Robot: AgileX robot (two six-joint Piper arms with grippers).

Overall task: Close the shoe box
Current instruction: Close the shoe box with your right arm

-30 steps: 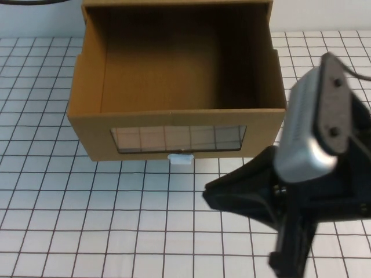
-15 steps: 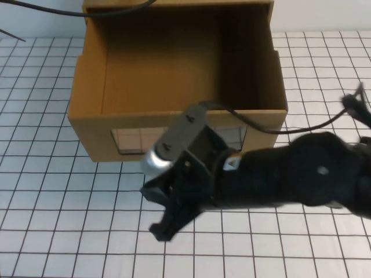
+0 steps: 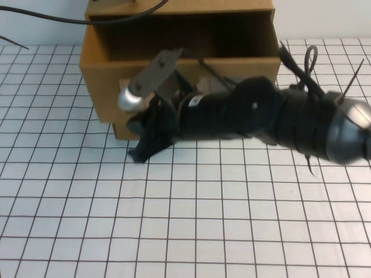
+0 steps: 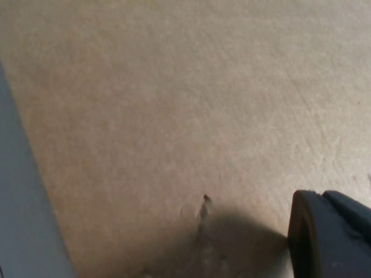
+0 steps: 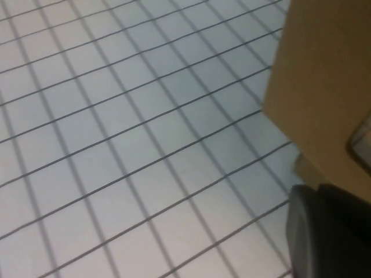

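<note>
The shoe box (image 3: 98,87) stands at the back of the table, its brown drawer front a short way out from the outer sleeve (image 3: 232,7). My right arm lies across that front and hides the window and the pull tab. My right gripper (image 3: 141,152) is at the lower left corner of the drawer front, low over the table. The right wrist view shows the gripper (image 5: 330,231) beside the cardboard corner (image 5: 324,87). My left gripper (image 4: 333,237) is close against plain cardboard (image 4: 174,104); it does not show in the high view.
The white gridded table (image 3: 185,220) spreads out in front of the box. A black cable (image 3: 52,18) runs from the back left toward the top of the box. Thin cables (image 3: 310,63) loop off the right arm near the box's right side.
The drawer has slid back into its sleeve, so the open interior is much shallower. My right arm swept left and away from me, against the drawer front.
</note>
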